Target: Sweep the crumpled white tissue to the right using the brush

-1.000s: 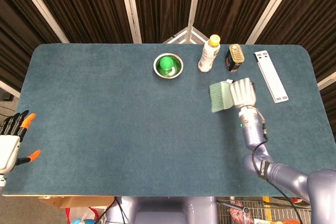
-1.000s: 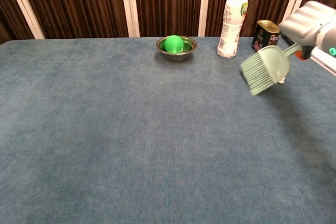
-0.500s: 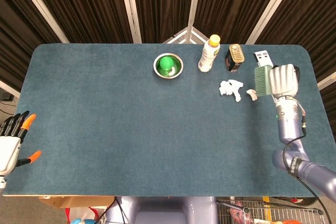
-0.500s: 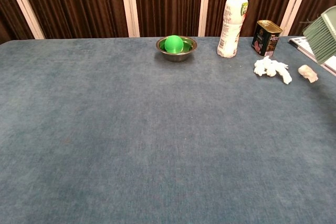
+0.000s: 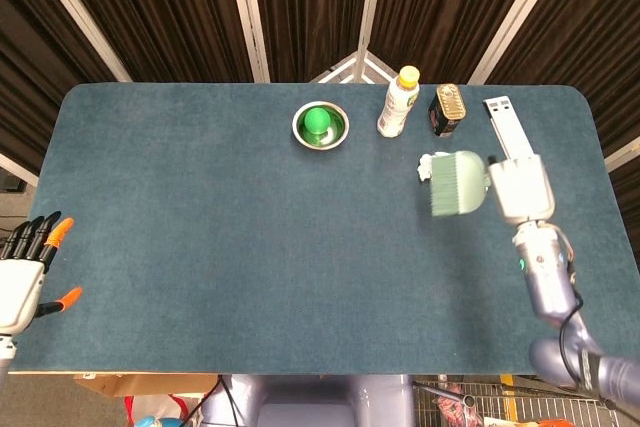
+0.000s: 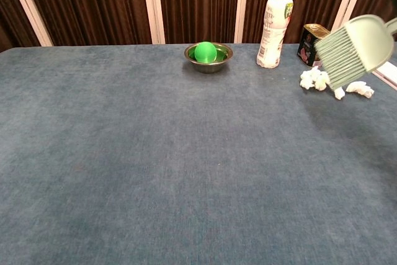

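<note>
Sweeping well, as I judge it, calls for setting the brush (image 5: 457, 183) down on the left side of the crumpled white tissue (image 6: 315, 79) with the bristles on the table (image 5: 200, 227), then drawing it rightward in one low stroke so the wad is pushed and not skipped over; at this moment the brush is raised above the tissue, so it needs lowering first; the right hand (image 5: 520, 188) grips the brush by its handle, while the left hand (image 5: 22, 272) rests unclenched and empty at the near left edge, fingers apart; the tissue lies on the far right part of the table, near the tin (image 5: 447, 108) and bottle (image 5: 398, 102), with a smaller scrap (image 6: 360, 88) just to its right; the brush's long axis runs left to right, handle toward the right hand, and in the chest view the bristles slant down and to the left.
</note>
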